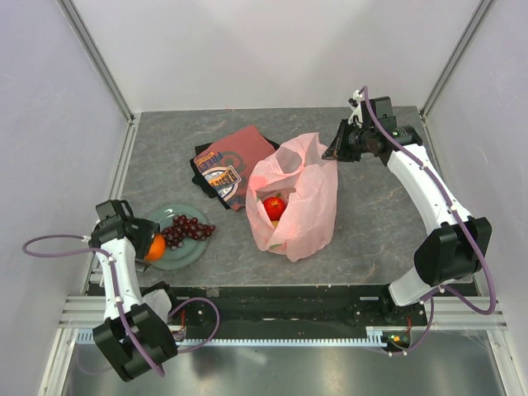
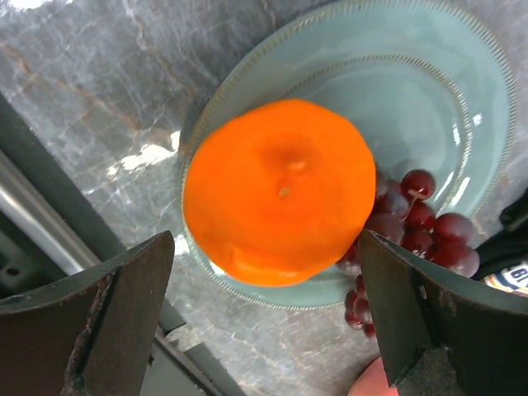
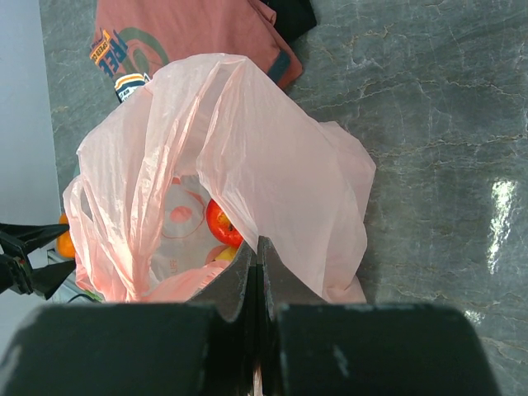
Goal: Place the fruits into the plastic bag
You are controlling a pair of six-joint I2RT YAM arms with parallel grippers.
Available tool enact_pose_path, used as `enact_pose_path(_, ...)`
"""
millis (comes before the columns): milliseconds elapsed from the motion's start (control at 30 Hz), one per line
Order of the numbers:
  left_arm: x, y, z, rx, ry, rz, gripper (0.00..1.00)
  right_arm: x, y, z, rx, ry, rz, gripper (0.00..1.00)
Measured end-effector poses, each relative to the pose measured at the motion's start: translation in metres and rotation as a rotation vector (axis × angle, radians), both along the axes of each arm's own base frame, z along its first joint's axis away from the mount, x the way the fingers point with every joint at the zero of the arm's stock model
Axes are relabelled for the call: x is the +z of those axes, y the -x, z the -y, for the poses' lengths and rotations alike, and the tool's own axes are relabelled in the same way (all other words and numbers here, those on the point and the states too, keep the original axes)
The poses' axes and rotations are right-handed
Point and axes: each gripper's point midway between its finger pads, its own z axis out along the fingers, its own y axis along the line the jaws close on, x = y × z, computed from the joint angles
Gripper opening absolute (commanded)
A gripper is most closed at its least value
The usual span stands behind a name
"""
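The orange [image 2: 276, 190] lies on the left rim of the pale green plate [image 2: 462, 82], with dark purple grapes [image 2: 421, 219] beside it. My left gripper [image 2: 266, 268] is open, a finger on each side of the orange and not touching it; in the top view it [image 1: 145, 244] is at the plate's left edge. The pink plastic bag [image 1: 293, 198] lies mid-table, its mouth held up. My right gripper [image 3: 257, 247] is shut on the bag's upper edge. A red apple [image 3: 223, 224] and a yellow fruit [image 3: 221, 253] are inside the bag.
A folded red printed cloth [image 1: 231, 165] lies just behind and left of the bag. The plate [image 1: 191, 252] is at the front left, near the table's edge rail. White walls close the back and both sides.
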Motion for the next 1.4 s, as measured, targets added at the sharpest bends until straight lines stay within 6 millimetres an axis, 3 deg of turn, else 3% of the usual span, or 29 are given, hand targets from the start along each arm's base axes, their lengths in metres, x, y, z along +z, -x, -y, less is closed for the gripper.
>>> enact_pose_path(367, -0.008, -0.012, -0.008, 0.024, 0.009, 0.03, 0.99, -0.001, 0.0, 0.0, -0.005, 0.001, -0.003, 0.0)
enact_pose_path(467, -0.009, -0.015, -0.01, 0.028, 0.006, 0.035, 0.91, -0.001, 0.0, 0.001, -0.006, 0.001, -0.003, 0.0)
enact_pose_path(567, -0.01, -0.018, -0.011, 0.029, 0.006, 0.044, 0.7, -0.001, 0.0, 0.001, -0.007, 0.002, -0.003, 0.0)
enact_pose_path(600, -0.01, -0.019, -0.011, 0.03, 0.007, 0.048, 0.58, -0.001, 0.0, 0.001, -0.007, 0.002, -0.004, 0.0)
enact_pose_path(700, -0.01, -0.02, -0.01, 0.032, 0.01, 0.057, 0.47, -0.001, 0.0, 0.001, -0.009, 0.003, -0.003, 0.0)
enact_pose_path(1133, -0.008, -0.016, -0.013, 0.043, -0.014, 0.054, 0.41, -0.001, -0.001, 0.001, -0.01, 0.002, -0.002, 0.0)
enact_pose_path(1233, 0.001, -0.013, -0.021, 0.057, -0.058, 0.049, 0.4, -0.001, -0.001, 0.001, -0.01, 0.001, -0.002, 0.0)
enact_pose_path(1400, 0.036, -0.021, -0.041, 0.046, -0.177, 0.1, 0.3, -0.001, -0.001, 0.001, -0.01, 0.001, -0.002, 0.0)
